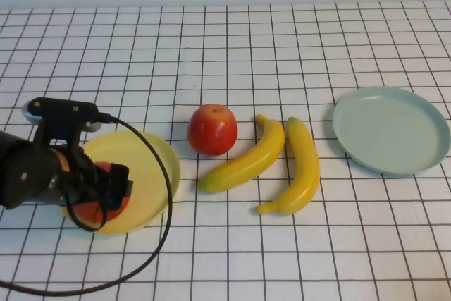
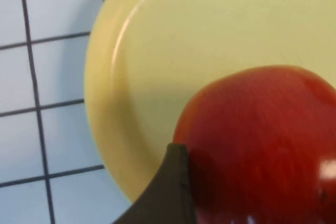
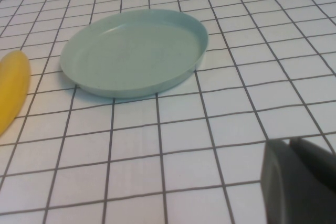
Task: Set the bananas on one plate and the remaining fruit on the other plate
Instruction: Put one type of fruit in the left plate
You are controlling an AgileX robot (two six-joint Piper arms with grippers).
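Observation:
My left gripper (image 1: 106, 189) is over the near left part of the yellow plate (image 1: 151, 167), open around a red apple (image 1: 91, 211). In the left wrist view the apple (image 2: 262, 140) fills the space beside one dark finger (image 2: 170, 192), low over the yellow plate (image 2: 184, 35). A second red apple (image 1: 212, 129) sits on the table right of that plate. Two yellow bananas (image 1: 246, 162) (image 1: 299, 167) lie side by side at the centre. The pale blue-green plate (image 1: 391, 130) is empty at the right. My right gripper (image 3: 294, 150) is shut over the table near this plate (image 3: 134, 51); it is out of the high view.
The table has a white cloth with a black grid. A black cable (image 1: 158, 244) loops from the left arm across the near left of the table. One banana's end (image 3: 11, 90) shows in the right wrist view.

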